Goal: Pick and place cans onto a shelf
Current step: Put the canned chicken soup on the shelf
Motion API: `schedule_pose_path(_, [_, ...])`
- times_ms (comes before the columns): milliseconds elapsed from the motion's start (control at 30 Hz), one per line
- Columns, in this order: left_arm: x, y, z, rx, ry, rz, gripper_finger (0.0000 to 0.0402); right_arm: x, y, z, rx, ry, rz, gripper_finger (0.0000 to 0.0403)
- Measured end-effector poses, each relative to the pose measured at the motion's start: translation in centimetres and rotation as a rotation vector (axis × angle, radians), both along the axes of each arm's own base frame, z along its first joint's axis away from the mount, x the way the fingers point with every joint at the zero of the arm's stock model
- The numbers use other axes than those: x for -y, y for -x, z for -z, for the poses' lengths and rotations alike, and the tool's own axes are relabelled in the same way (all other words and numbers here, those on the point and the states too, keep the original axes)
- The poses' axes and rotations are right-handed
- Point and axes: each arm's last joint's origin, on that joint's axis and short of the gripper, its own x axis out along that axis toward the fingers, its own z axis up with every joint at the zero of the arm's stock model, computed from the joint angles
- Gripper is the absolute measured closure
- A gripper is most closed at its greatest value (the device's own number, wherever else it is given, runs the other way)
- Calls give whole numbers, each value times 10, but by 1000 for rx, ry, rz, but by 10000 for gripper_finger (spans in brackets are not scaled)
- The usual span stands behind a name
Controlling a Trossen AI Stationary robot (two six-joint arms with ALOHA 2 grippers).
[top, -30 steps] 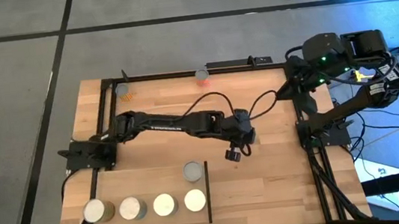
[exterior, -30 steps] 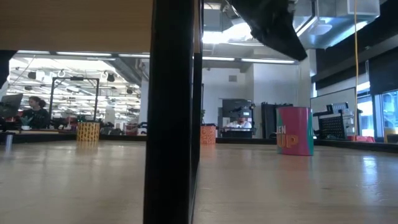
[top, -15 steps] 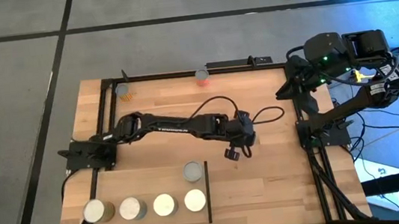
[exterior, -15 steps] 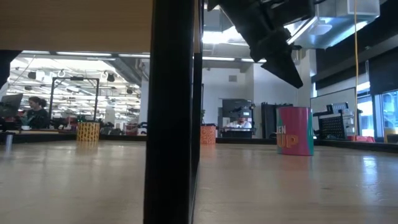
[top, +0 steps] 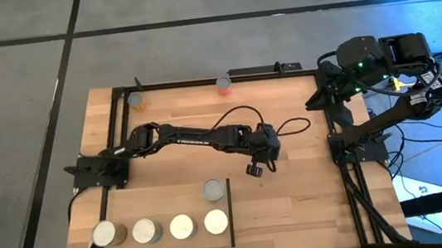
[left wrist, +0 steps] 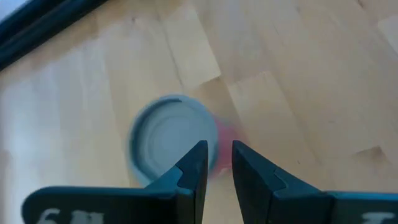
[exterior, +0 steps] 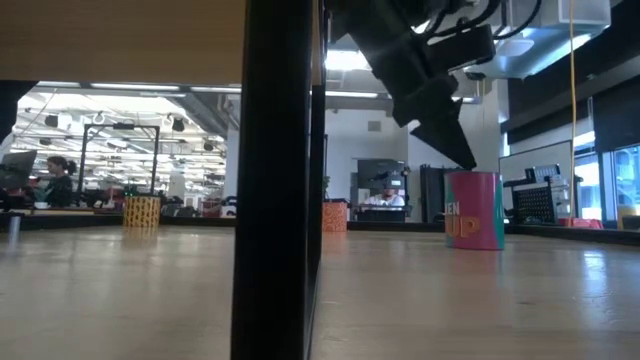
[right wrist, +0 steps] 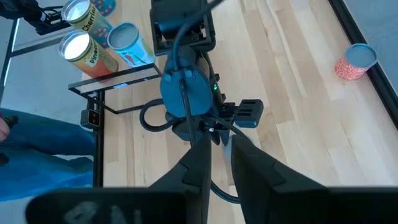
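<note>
My left gripper (top: 254, 168) hangs open over the table's middle, just right of the shelf's black bar (top: 229, 211). It is above a can with a silver top and pink label (left wrist: 169, 135), which stands upright on the tabletop (exterior: 474, 208) and which the arm hides in the high view. The gripper's tip (exterior: 452, 148) is just above and left of that can's top and touches nothing. Three cans (top: 144, 230) and a fourth stand in a row on the light-wood shelf (top: 163, 199); a grey-topped can (top: 213, 190) stands behind them by the bar. My right gripper (right wrist: 221, 146) waits part open at the table's right edge.
Two more cans stand at the table's far edge, one grey-topped (top: 136, 100) and one pink-red (top: 223, 84). The shelf's black bar (exterior: 280, 200) fills the middle of the low view. A person's blue trouser legs show near the shelf in the right wrist view.
My left gripper has come down toward the pink can and shifted slightly toward the table's left edge, staying open. The cans have not moved.
</note>
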Motion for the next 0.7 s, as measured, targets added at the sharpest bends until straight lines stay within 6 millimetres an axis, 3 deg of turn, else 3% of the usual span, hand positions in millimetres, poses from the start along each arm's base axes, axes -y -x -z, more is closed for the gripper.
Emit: schedule_pose_path(700, [0, -4, 0, 62, 54, 2, 335, 0, 0, 0, 0, 0, 0, 338])
